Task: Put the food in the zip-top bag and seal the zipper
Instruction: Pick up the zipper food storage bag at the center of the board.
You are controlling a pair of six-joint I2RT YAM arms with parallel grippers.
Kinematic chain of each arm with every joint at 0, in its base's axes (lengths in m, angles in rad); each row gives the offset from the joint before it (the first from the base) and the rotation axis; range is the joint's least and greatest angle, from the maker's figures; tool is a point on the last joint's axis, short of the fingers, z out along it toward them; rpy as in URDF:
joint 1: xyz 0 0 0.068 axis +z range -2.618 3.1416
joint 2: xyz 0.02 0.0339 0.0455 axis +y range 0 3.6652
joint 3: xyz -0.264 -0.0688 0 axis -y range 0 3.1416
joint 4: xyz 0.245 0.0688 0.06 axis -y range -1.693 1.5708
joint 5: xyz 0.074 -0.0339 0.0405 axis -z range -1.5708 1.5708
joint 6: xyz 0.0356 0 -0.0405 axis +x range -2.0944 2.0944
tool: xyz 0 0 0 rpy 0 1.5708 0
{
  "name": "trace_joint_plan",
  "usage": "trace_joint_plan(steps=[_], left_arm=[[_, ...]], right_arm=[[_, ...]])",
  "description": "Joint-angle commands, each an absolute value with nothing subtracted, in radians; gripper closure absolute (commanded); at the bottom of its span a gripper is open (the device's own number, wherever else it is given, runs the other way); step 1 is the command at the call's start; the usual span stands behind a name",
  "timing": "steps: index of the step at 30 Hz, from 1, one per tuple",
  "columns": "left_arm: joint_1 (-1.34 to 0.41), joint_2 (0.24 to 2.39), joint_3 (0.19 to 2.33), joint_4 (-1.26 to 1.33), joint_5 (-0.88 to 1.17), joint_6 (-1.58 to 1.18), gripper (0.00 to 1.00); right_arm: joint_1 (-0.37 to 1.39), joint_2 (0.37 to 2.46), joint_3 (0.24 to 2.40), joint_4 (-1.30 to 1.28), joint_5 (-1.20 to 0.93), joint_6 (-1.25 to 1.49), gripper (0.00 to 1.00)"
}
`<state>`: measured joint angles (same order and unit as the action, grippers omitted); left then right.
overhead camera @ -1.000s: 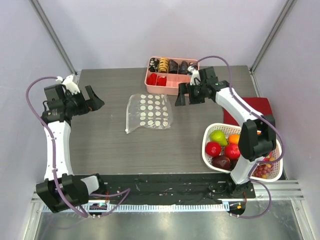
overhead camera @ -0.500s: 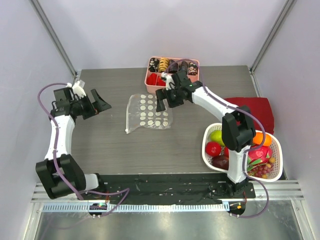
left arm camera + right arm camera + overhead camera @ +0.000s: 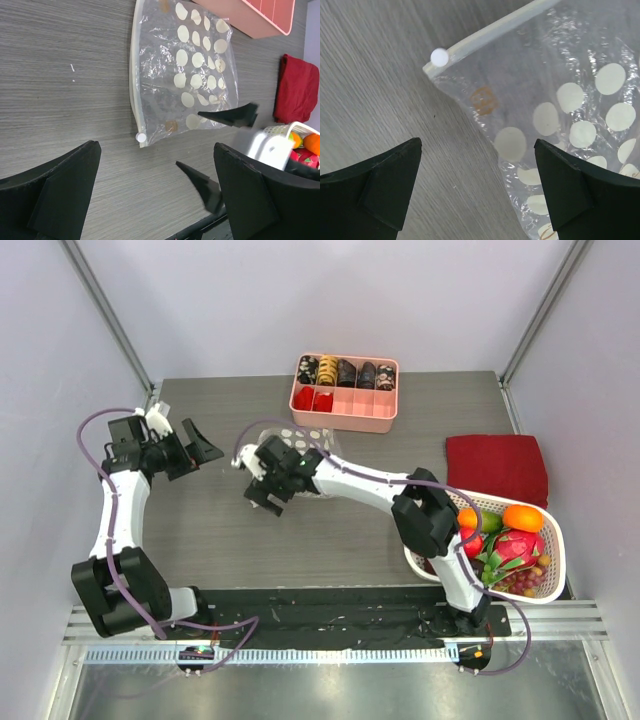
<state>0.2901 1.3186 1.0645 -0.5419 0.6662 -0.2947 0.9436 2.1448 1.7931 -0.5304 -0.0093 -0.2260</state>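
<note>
The polka-dot zip-top bag point(image 3: 322, 443) lies flat on the table, largely under my right arm. In the left wrist view the bag point(image 3: 185, 75) has its zipper point(image 3: 133, 75) along the left edge, with a white slider point(image 3: 141, 137) at the near corner. My right gripper point(image 3: 250, 483) is open and empty, hovering over that corner; its view shows the bag point(image 3: 570, 115), zipper point(image 3: 505, 27) and slider point(image 3: 439, 56) between the open jaws point(image 3: 477, 150). My left gripper point(image 3: 205, 458) is open and empty, left of the bag point(image 3: 156, 165). The food, including an orange fruit point(image 3: 523, 517), sits in the white basket point(image 3: 555, 585).
The pink compartment tray point(image 3: 345, 418) stands at the back behind the bag. A folded red cloth point(image 3: 497, 468) lies at the right, just behind the basket. The basket also holds a pink dragon fruit point(image 3: 515, 548) and grapes. My right arm stretches across the table from basket to bag.
My right arm has swung left from beside the pink tray, across the bag, to its near-left corner. My left gripper shifted slightly towards the bag, then held still.
</note>
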Motion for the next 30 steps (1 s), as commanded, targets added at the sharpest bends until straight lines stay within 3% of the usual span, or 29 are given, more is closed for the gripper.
trace_joint_plan(steps=[1, 5, 8, 11, 13, 15, 22, 30], left_arm=[[0.293, 1.273, 1.075, -0.534, 0.686, -0.264, 0.00], [0.293, 1.273, 1.078, -0.531, 0.687, -0.270, 0.00], [0.295, 1.269, 1.083, -0.528, 0.716, -0.275, 0.00], [0.293, 1.252, 1.080, -0.506, 0.732, -0.278, 0.00], [0.293, 1.246, 1.084, -0.503, 0.724, -0.291, 0.00], [0.293, 1.227, 1.104, -0.502, 0.689, -0.301, 0.00], [0.295, 1.121, 1.192, -0.473, 0.491, -0.333, 0.00], [0.295, 1.155, 1.259, -0.421, 0.690, -0.570, 0.00]], right_arm=[[0.983, 2.141, 1.720, -0.413, 0.159, -0.455, 0.00], [0.997, 2.183, 1.701, -0.332, 0.270, -0.515, 0.01], [0.997, 2.186, 1.668, -0.256, 0.313, -0.558, 0.07], [0.996, 2.163, 1.612, -0.177, 0.334, -0.597, 0.30], [0.997, 2.143, 1.576, -0.146, 0.339, -0.610, 0.73], [0.997, 2.093, 1.554, -0.126, 0.351, -0.600, 0.99], [0.931, 1.815, 1.471, -0.100, 0.287, -0.463, 0.99], [0.822, 1.596, 1.361, 0.036, 0.104, -0.278, 0.99]])
